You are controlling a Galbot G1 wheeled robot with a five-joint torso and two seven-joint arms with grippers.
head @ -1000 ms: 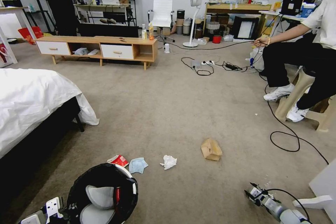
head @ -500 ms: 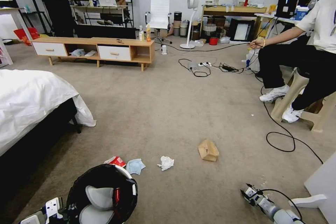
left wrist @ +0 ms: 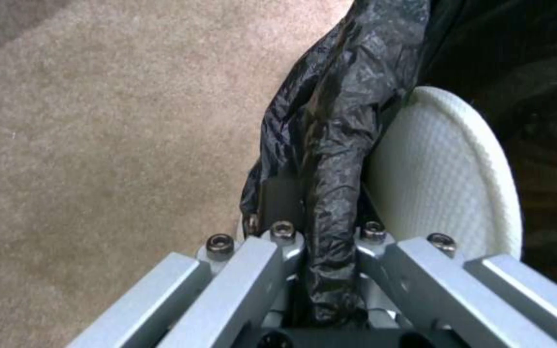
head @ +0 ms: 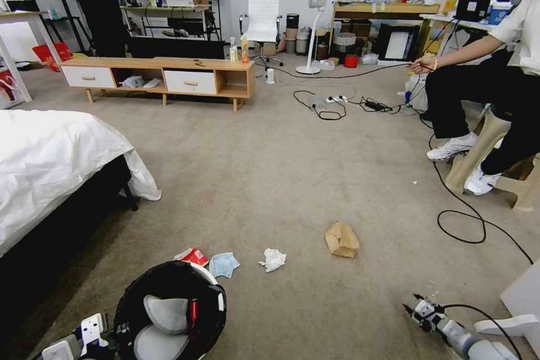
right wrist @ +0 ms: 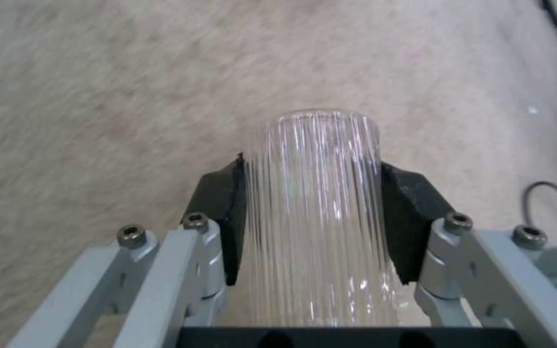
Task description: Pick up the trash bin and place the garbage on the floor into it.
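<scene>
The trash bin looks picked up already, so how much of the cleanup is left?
Done: the left tool grips the trash bin by its rim, with something red inside. In hand: the right tool holds a clear bottle. Left on the floor: snack wrapper, face mask, tissue wad, paper bag.

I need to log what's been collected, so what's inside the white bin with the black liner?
Inside the small round white plastic bin show two white inner flaps and a red sliver to the right of them. Anything below the flaps is covered.
</scene>
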